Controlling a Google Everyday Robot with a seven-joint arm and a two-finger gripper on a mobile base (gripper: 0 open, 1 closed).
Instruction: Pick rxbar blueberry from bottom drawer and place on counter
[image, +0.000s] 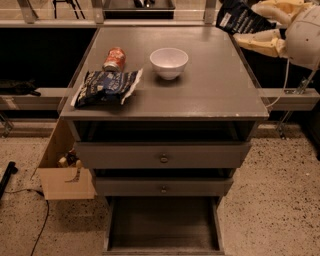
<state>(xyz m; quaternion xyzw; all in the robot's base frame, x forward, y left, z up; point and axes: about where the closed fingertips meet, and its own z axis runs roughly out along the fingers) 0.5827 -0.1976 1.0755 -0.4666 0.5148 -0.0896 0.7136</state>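
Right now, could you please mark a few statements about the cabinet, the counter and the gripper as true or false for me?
1. The bottom drawer stands open. True.
2. The white bowl sits inside that drawer. False: it stands on the counter.
3. The gripper is at the upper right, by the counter's back right corner, its jaws shut on the rxbar blueberry. True.
4. The red can stands upright. False: it lies on its side, just behind the snack bag.
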